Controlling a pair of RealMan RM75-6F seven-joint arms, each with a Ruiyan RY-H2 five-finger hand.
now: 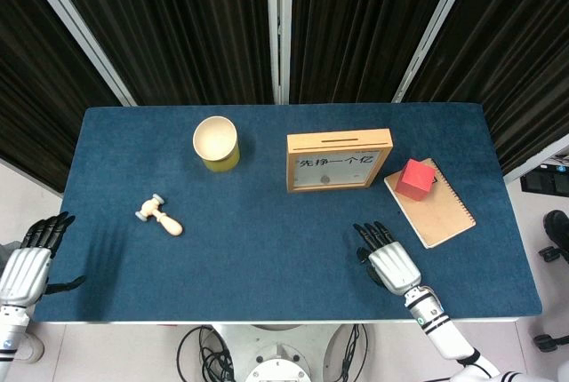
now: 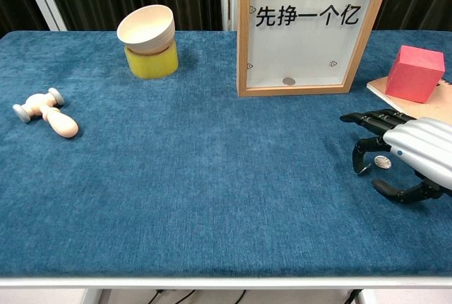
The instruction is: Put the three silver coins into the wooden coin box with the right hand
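One blue-clothed table (image 1: 267, 249) carries everything, set in front of dark curtains. Next in size, the wooden coin box (image 2: 311, 28) stands upright toward the back, right of centre, its clear front printed with characters and one silver coin (image 2: 288, 81) lying inside at the bottom; in the head view the box (image 1: 339, 160) shows a slot in its top edge. A tan notebook (image 1: 430, 202) lies flat to the right of the box, with a red cube (image 2: 414, 73) sitting on its far end. Near the front right, the right hand (image 2: 406, 154) is arched over the cloth, fingertips (image 2: 361, 163) curled down to the surface and the thumb reaching in from the near side; another silver coin (image 2: 382, 163) lies on the cloth under the fingers. The hand has one more coin caught at a fingertip. The left hand (image 1: 28, 262) hangs off the table's left edge, fingers straight and holding nothing. A cream bowl (image 2: 147, 28) rests on a yellow cup (image 2: 152, 62) at the back left. A small wooden mallet (image 2: 44, 111) lies on its side near the left edge.
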